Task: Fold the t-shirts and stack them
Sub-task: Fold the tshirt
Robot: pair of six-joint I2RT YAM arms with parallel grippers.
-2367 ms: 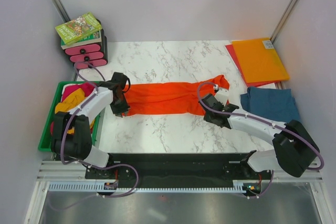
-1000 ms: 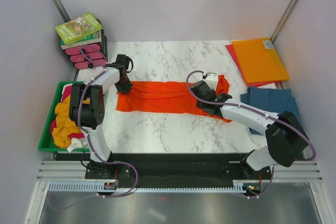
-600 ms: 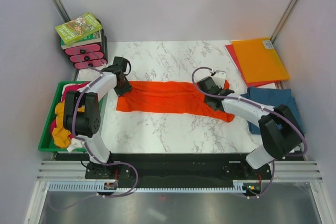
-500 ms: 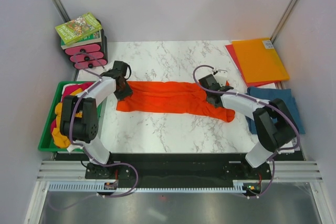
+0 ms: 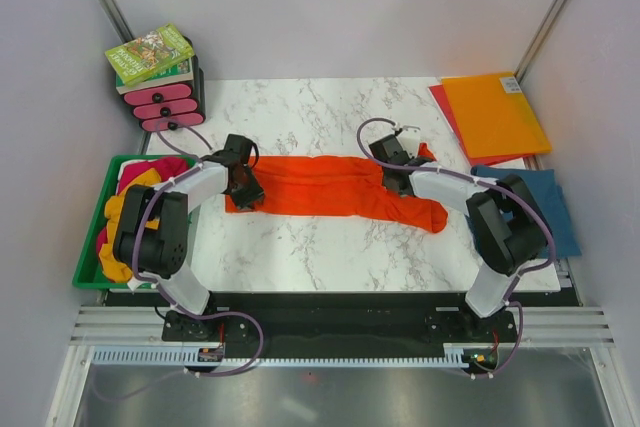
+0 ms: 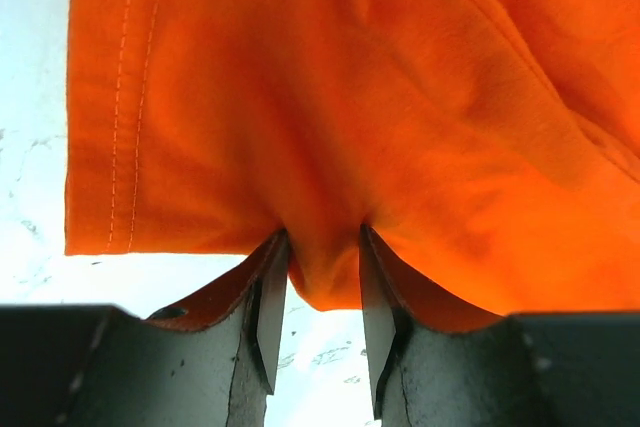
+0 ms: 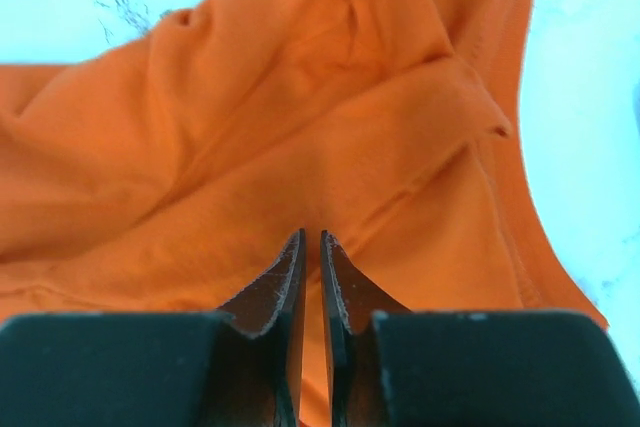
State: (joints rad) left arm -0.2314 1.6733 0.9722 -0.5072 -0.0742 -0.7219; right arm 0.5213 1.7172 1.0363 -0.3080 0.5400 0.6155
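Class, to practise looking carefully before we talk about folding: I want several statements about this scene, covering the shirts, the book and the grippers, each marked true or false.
1. The orange t-shirt lies stretched along the table, with the left gripper at one end and the right gripper at the other. True.
2. The teal-blue t-shirt is inside the green bin. False: it lies on the table at the right, and the bin is at the left.
3. A book lies on top of the pink drawer unit. True.
4. The right gripper's fingers stand wide apart. False: they are almost together, pinching the orange t-shirt.
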